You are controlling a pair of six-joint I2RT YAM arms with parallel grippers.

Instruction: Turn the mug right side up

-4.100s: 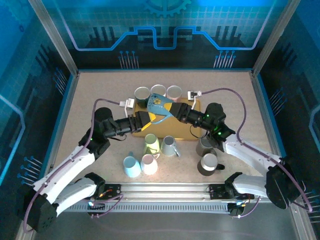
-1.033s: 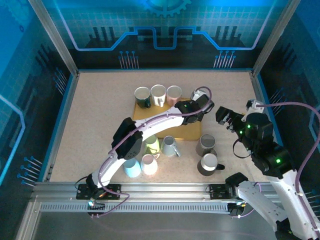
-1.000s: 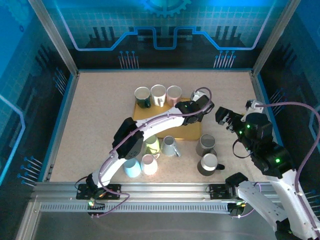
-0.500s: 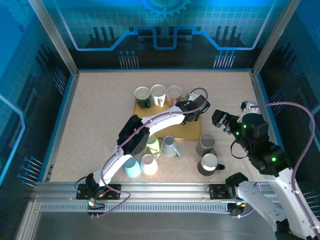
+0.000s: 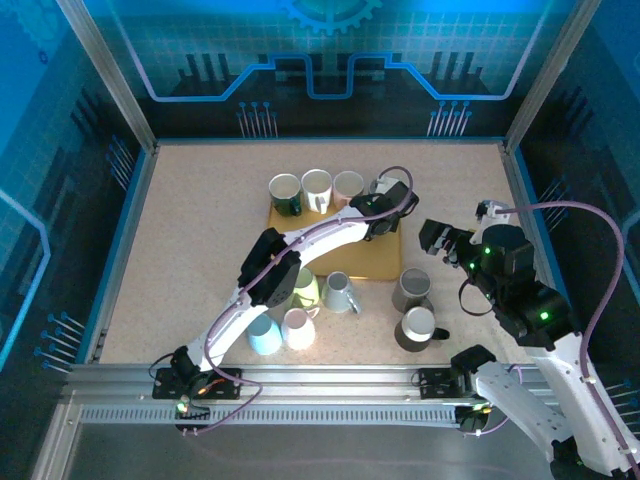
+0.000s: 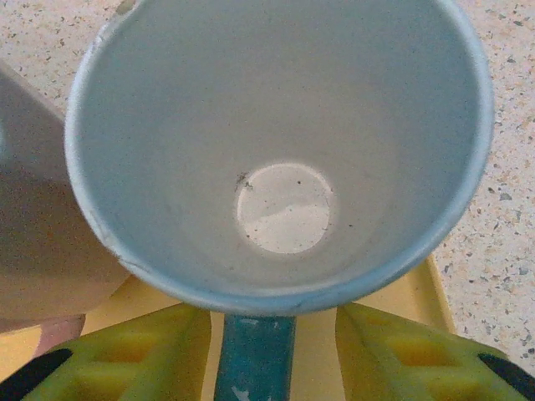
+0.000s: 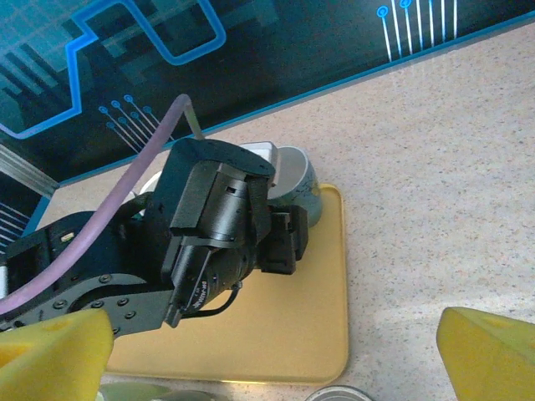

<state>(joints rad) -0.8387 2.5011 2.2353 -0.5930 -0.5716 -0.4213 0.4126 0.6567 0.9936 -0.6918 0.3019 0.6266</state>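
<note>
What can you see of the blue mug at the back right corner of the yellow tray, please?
The blue mug stands upright, mouth up, on the back right corner of the yellow tray. It looks like glazed ceramic, pale blue-grey, paler inside, empty, flaring toward the rim. Its teal handle lies between the fingers of the left gripper, with a gap on one side. A pink mug stands close beside it.
</note>
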